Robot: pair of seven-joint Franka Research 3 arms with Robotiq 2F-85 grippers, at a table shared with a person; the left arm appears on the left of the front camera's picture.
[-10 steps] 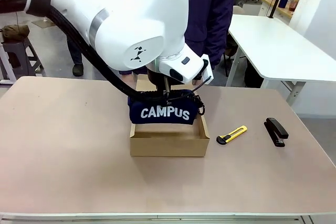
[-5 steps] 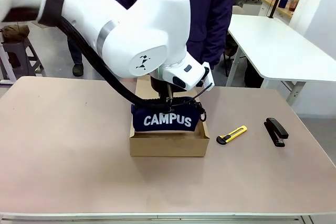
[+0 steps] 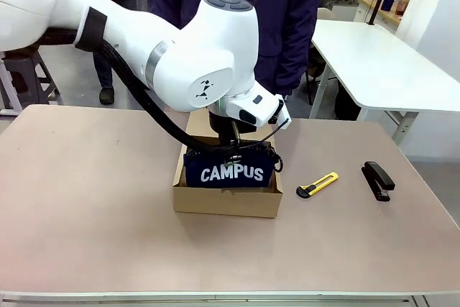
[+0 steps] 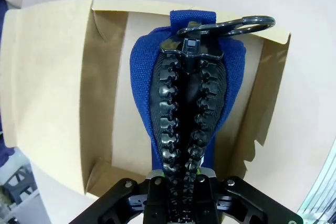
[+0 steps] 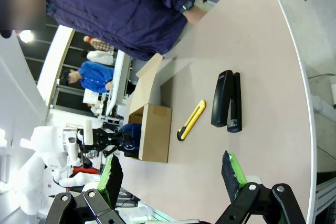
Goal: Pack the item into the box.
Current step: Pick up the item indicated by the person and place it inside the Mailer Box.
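The left gripper (image 3: 230,146) is clamped on the zip ridge of the navy CAMPUS pouch (image 3: 231,172). The pouch hangs upright with its lower part inside the open box (image 3: 223,203), mid-table (image 3: 86,213) towards the far edge, possibly touching the box floor. The right gripper (image 5: 170,174) holds its 2 fingers wide apart by the table's edge, near the stapler (image 3: 378,180) and the yellow knife (image 3: 318,185).

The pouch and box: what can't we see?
Front view: the bottom of the pouch, behind the front wall of the box; whether it touches the floor is unclear.
Left wrist view: the box floor under the pouch, covered by it.
Right wrist view: the inside of the box, behind its wall.
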